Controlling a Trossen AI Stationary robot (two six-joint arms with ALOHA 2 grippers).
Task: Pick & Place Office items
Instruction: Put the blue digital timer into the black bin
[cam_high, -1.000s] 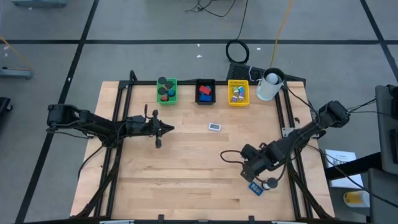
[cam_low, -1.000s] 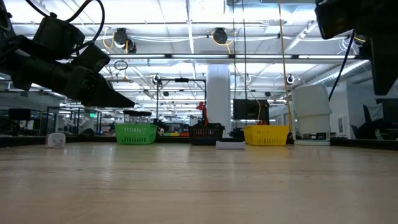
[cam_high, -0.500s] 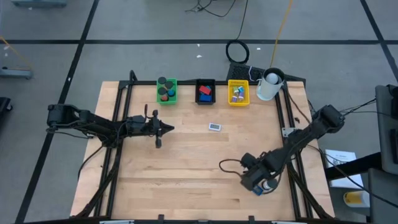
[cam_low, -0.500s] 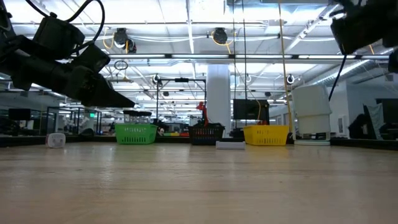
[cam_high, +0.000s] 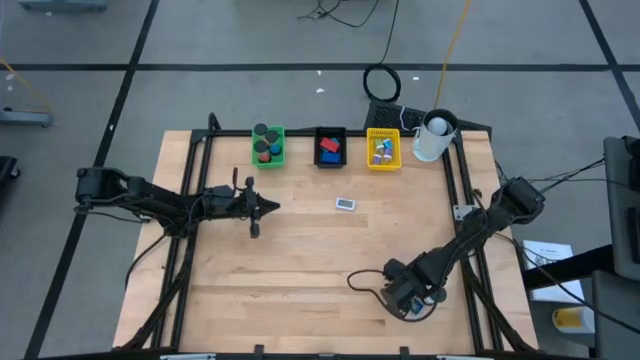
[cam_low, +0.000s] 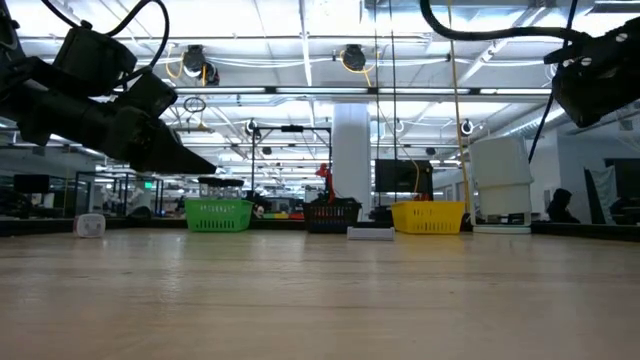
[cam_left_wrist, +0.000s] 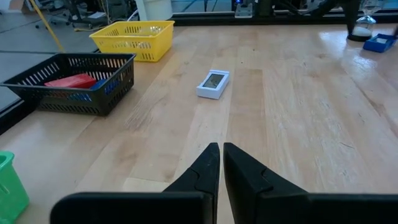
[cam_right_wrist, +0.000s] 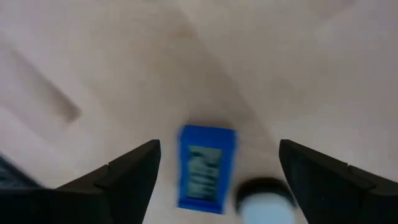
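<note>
Legible text, labels, brands, numbers, signs: none. Blue block (cam_right_wrist: 206, 167), between the fingers of the right gripper (cam_right_wrist: 217, 180): pale label panel on its top face, markings blurred, unreadable. White block (cam_left_wrist: 213, 83), ahead of the left gripper (cam_left_wrist: 221, 163): dark inset panel on its top face, no characters that can be made out. Room beyond the table: no sign that can be read
</note>
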